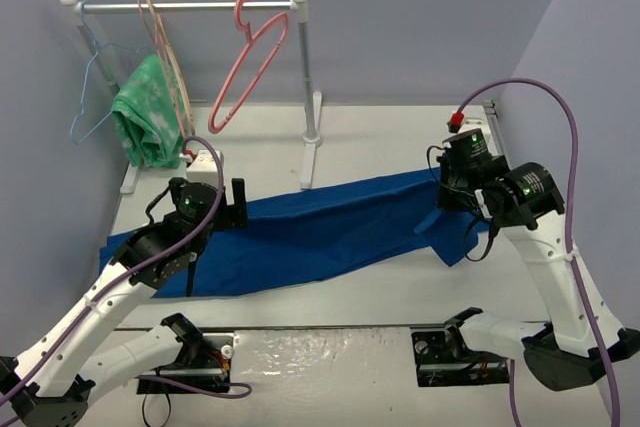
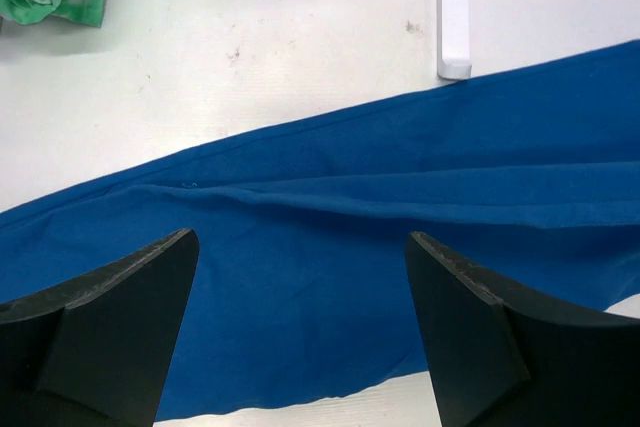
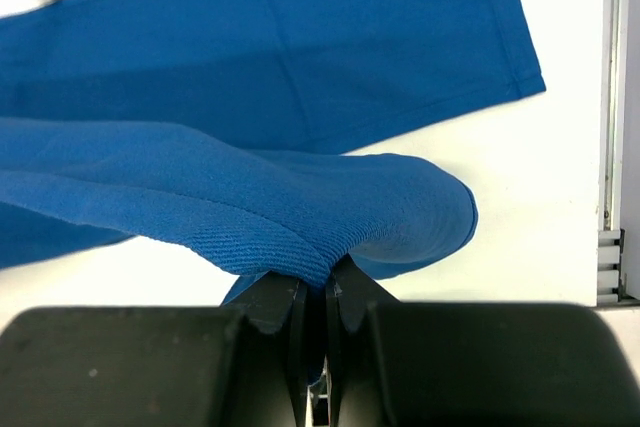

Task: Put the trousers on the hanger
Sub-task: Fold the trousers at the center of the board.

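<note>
Trousers (image 3: 250, 187) edge held between right fingers (image 3: 272, 299)

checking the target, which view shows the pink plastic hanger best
The top external view: the pink plastic triangular hanger hangs by its hook from the white rail, whole outline visible. Neither wrist view shows it; they show mainly the royal-blue cloth trousers.

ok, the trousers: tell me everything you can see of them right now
The trousers are plain royal-blue soft cloth with a fine weave and stitched hems. They lie stretched out diagonally across the white table, mostly flat with a few long creases. At their right end a fold is pinched in the shut right jaws and raised off the table. The left jaws stand open over the left part, gripping nothing. The far edge reaches the rack's foot.
</note>
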You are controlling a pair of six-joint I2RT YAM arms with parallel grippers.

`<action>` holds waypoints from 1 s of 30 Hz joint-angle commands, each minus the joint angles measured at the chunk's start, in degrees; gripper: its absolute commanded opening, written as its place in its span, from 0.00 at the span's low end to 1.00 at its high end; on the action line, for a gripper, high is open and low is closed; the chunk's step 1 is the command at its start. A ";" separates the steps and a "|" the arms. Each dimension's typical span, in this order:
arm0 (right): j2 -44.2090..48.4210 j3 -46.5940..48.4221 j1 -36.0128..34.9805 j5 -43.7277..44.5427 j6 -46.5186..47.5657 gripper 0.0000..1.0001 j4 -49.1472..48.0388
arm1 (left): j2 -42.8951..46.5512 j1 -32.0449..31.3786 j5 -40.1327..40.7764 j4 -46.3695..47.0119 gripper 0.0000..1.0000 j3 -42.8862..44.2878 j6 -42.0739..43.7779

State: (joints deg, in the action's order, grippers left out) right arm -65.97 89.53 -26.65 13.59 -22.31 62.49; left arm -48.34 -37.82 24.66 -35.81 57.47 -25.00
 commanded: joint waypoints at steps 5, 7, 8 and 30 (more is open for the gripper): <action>0.31 -1.81 0.11 1.00 1.97 0.00 1.66 | -1.97 -0.19 1.41 -1.62 0.82 2.46 5.21; 0.34 -0.53 0.14 3.06 1.73 0.00 2.19 | -1.87 -0.18 1.81 -1.71 0.82 2.56 5.73; 0.24 0.27 0.19 5.04 1.58 0.00 2.73 | -1.77 -0.23 1.72 -1.56 0.82 2.56 5.98; -19.89 -7.54 14.74 2.26 9.44 0.00 -19.00 | 1.46 -0.06 4.31 -3.94 0.82 1.05 7.19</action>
State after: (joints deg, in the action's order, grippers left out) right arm -83.34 77.50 -13.57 15.39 -15.25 47.92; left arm -46.78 -37.82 27.15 -41.12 57.47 -19.25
